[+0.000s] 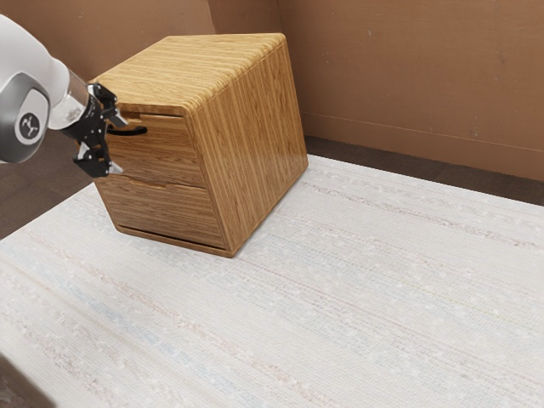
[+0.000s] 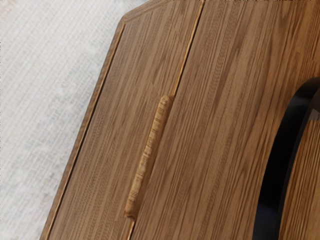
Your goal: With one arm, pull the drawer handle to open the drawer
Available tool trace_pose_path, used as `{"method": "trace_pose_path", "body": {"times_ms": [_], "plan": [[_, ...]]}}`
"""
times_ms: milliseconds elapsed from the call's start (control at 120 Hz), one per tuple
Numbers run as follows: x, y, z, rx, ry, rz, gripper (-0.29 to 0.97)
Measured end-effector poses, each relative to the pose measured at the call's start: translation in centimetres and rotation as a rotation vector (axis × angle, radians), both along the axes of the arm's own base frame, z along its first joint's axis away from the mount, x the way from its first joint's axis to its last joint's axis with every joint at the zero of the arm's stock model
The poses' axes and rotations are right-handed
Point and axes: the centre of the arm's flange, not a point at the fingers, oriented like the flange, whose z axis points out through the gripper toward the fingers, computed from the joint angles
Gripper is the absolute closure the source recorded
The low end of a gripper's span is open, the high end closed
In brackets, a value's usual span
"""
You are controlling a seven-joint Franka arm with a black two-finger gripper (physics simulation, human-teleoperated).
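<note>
Pale table, wooden cabinet; black drawer handle just within spread gripper.

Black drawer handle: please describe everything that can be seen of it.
The black drawer handle is a thin, glossy, curved bar. It lies level on the upper drawer front of the wooden cabinet and stands out from the wood. The open gripper straddles its end, with one finger above it and one below; I cannot tell whether they touch it.

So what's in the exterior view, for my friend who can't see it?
A black gripper on a white arm is at the black handle of a wooden cabinet's top drawer. The cabinet stands on a pale table.
</note>
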Motion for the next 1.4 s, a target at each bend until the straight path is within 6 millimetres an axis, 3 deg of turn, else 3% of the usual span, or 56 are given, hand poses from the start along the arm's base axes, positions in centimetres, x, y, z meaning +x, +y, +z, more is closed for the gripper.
{"method": "trace_pose_path", "body": {"times_ms": [333, 908, 1400], "plan": [[-0.3, 2.0, -0.8, 0.029, -0.014, 0.034, 0.00], [1.0, 2.3, -1.5, 0.071, -0.037, 0.030, 0.00], [0.2, 2.8, -3.7, 0.053, -0.022, 0.043, 0.00]]}}
